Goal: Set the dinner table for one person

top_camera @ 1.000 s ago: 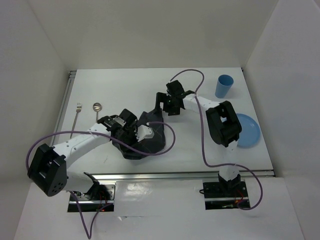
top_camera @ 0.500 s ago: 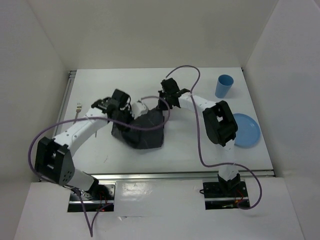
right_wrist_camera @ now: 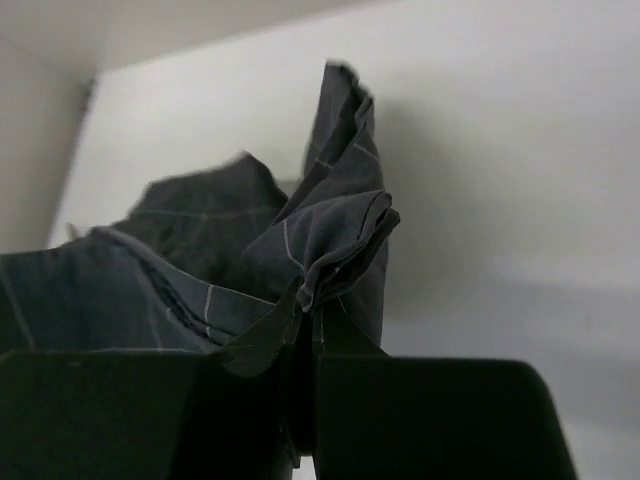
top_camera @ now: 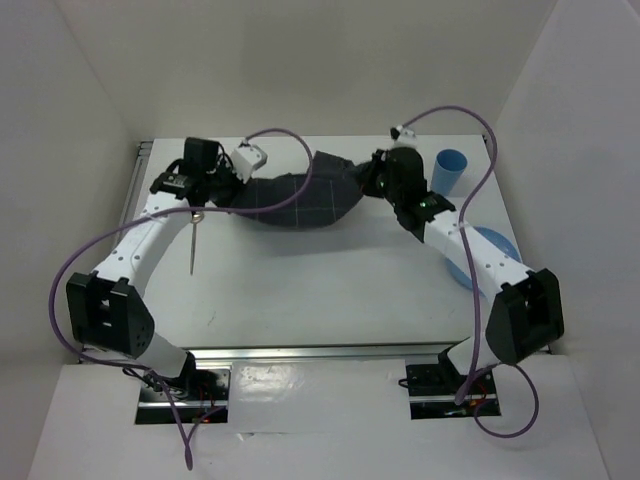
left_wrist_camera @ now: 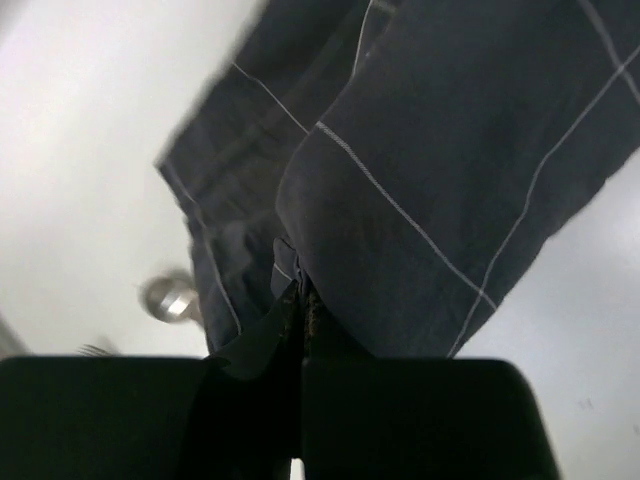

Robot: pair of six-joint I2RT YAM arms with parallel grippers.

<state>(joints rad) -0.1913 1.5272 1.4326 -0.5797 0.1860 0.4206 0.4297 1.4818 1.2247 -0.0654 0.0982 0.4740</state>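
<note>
A dark grey checked cloth mat hangs stretched between my two grippers above the far half of the white dinner table. My left gripper is shut on the mat's left end. My right gripper is shut on its bunched right end. A spoon lies on the table below the left arm, its bowl showing past the cloth. A blue cup stands at the far right. A blue plate lies at the right, partly hidden by the right arm.
A metal rail runs along the table's left edge and another along the near edge. White walls close in the left, far and right sides. Purple cables loop over both arms.
Both grippers closed on the mat, lifted it from a crumpled heap at the table's middle, carried it toward the far side and pulled apart, stretching it out. The fork is now mostly hidden.
</note>
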